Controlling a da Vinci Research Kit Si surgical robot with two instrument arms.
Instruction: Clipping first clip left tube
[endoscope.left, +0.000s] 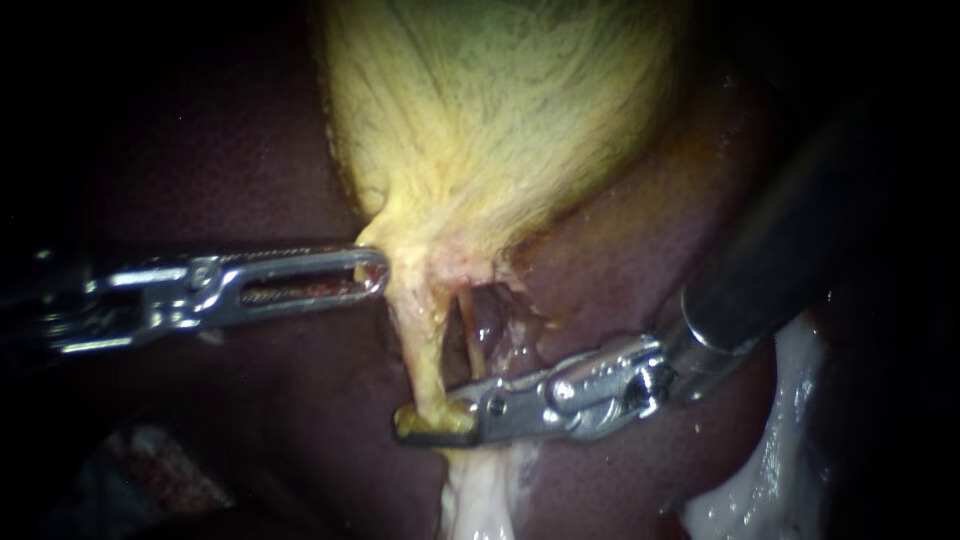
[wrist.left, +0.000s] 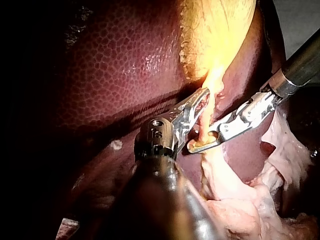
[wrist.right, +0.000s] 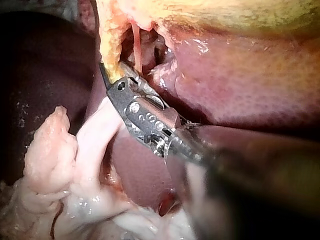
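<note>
The yellow gallbladder (endoscope.left: 500, 100) narrows downward into two strands. The thicker yellow left tube (endoscope.left: 425, 340) runs down into my right instrument (endoscope.left: 430, 422), whose shaft comes in from the upper right. Its jaws sit one on each side of the tube's lower end and press on it. The thin reddish right tube (endoscope.left: 468, 335) lies just beside it, outside the jaws. My left instrument (endoscope.left: 372, 275) comes in from the left, its slotted jaws shut on the edge of the gallbladder's neck. The left wrist view shows both tips (wrist.left: 202, 100) (wrist.left: 200, 144) close together at the stalk. In the right wrist view the right instrument (wrist.right: 112, 75) meets the tube.
Dark red liver (endoscope.left: 200, 150) surrounds the gallbladder on both sides. Pale whitish tissue (endoscope.left: 480, 500) hangs below the jaws, and more of it (endoscope.left: 780, 440) lies under the right shaft. An opened window (endoscope.left: 500, 320) shows behind the tubes.
</note>
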